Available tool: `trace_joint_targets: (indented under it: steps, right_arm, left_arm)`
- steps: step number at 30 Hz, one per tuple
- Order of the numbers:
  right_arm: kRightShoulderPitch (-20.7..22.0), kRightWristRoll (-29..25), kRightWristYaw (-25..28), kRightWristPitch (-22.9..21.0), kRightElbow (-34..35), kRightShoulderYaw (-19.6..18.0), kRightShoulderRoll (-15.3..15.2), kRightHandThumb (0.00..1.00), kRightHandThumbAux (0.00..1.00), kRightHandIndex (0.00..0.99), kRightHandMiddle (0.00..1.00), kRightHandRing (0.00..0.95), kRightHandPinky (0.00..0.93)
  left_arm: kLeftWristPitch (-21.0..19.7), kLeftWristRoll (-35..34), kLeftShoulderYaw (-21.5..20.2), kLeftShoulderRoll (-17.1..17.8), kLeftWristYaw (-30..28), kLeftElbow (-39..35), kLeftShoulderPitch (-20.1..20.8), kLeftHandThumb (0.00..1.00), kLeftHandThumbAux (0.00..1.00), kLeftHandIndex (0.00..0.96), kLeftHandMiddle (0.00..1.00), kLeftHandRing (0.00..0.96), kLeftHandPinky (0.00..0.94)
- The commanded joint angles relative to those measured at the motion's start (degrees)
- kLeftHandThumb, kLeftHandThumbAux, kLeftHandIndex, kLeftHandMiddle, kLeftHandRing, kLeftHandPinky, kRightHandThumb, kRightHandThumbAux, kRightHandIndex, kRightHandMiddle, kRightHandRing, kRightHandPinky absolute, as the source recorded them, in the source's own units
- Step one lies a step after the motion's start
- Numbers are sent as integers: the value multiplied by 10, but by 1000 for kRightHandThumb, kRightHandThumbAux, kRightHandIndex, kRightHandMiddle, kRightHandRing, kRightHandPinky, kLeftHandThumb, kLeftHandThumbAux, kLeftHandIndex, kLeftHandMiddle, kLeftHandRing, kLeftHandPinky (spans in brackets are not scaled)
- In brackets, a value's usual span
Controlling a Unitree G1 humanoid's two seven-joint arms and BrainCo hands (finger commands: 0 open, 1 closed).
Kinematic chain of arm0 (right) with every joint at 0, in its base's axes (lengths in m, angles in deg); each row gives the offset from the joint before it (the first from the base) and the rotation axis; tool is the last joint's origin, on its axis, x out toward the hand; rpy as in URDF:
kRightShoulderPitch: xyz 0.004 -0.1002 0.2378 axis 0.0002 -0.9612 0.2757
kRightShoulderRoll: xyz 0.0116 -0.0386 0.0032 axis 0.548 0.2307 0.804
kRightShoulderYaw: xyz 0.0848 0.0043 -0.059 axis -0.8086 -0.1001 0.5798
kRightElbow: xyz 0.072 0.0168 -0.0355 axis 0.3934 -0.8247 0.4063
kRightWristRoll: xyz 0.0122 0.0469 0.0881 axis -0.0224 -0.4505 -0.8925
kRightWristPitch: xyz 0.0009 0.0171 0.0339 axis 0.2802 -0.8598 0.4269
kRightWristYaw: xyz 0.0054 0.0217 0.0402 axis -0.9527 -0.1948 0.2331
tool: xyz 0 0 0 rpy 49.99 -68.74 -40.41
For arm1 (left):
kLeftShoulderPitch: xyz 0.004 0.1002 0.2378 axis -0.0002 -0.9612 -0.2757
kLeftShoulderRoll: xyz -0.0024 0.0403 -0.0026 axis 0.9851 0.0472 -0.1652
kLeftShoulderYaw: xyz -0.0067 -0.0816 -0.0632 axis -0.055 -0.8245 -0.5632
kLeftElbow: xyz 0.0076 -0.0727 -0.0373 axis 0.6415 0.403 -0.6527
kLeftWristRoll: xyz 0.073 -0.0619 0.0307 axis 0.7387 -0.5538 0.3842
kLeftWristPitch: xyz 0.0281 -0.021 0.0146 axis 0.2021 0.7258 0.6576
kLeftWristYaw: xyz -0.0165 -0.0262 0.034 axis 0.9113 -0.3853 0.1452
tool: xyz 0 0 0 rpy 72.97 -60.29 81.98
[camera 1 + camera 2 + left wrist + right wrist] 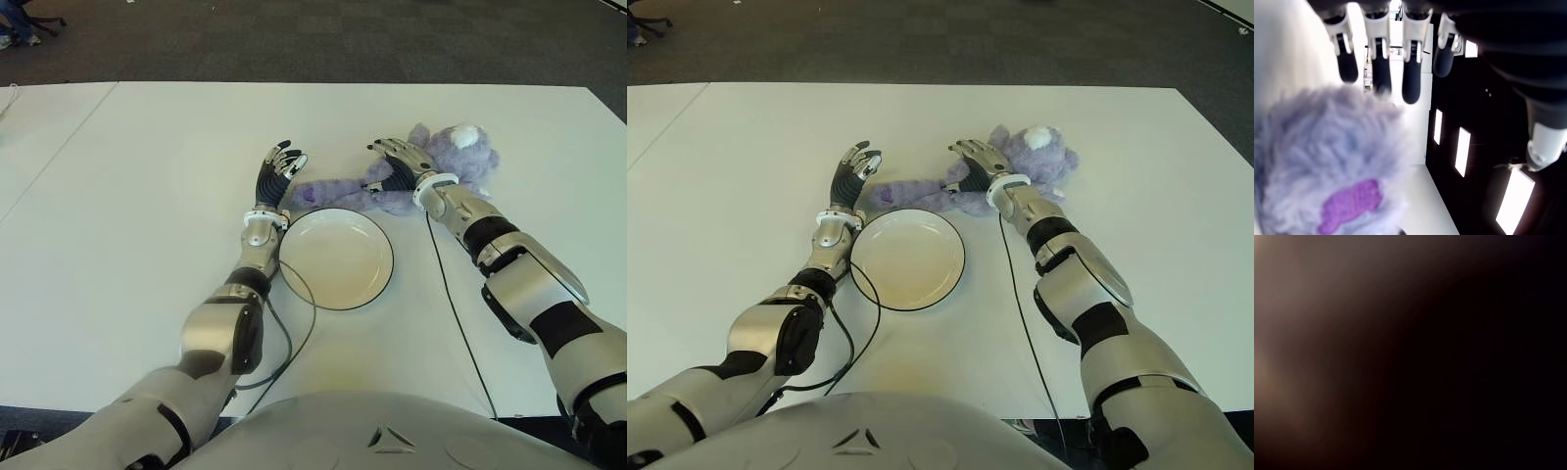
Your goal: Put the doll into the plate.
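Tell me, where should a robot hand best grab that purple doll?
Probably around the doll's plump body, coming from above: it lies flat on the table behind the plate, and the right robot hand already sits over it. Its thin limb would just dangle.

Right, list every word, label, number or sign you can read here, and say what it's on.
None can be read.
The doll, plate and table carry no lettering.
The purple patch on the doll's foot is plain.
The triangle mark on the robot's chest is a shape, not text.
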Motion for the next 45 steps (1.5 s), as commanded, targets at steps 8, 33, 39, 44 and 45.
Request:
trace_joint_targets:
  steps: [8,33,39,44,45]
  right_arm:
    - [-123,24,65,-33,-82,12,39,181,565,0,0,0,0]
    - [-86,-11,314,17,-58,-21,-16,152,448,0,0,0,104]
    - [-91,-14,356,59,-17,-15,-53,161,471,0,0,0,65]
    - [-95,-8,396,81,62,-1,-89,151,490,0,0,0,76]
    - [-96,-8,400,80,71,-1,-92,150,491,0,0,0,78]
  left_arm:
    - [-31,-18,-12,-20,4,66,-145,0,508,170,288,270,214]
    - [-28,-20,-12,-20,1,62,-148,0,509,165,274,255,218]
    - [-30,-25,-16,-18,-7,62,-149,0,510,165,274,258,217]
    - [-30,-27,-17,-17,-10,62,-150,0,509,158,265,250,203]
    - [-30,-27,-17,-17,-11,62,-150,0,509,158,265,250,203]
